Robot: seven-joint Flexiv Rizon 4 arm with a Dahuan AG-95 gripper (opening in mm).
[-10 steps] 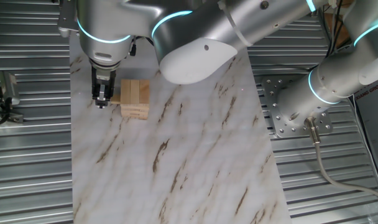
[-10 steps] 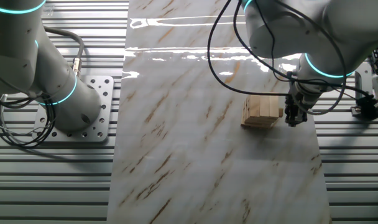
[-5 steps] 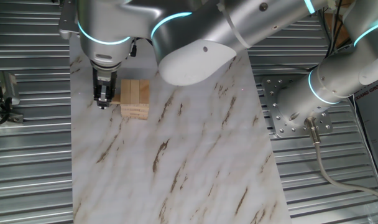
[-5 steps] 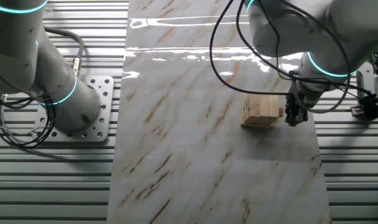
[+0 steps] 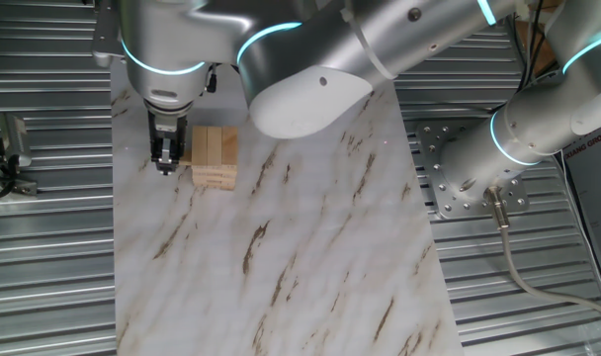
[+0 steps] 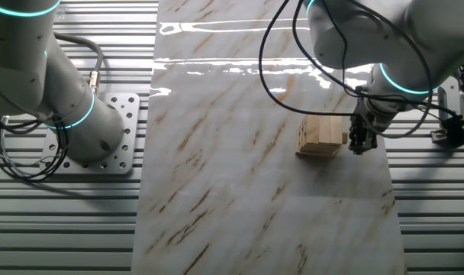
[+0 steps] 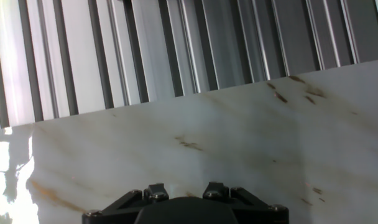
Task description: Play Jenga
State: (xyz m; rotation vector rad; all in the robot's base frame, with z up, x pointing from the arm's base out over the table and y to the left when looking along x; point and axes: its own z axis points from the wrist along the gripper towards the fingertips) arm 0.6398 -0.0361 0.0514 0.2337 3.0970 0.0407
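Jenga [image 5: 214, 156] on marble, tool [image 5: 164, 164] beside

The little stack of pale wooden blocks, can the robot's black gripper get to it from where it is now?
Probably yes. The black gripper hangs right beside the stack of pale wooden blocks on the marble board, and nothing stands between them.

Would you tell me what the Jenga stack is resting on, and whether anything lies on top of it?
The Jenga stack rests on the marble-patterned board. Its top layer of three blocks is bare. The gripper stands beside it; lower layers show only from the side.
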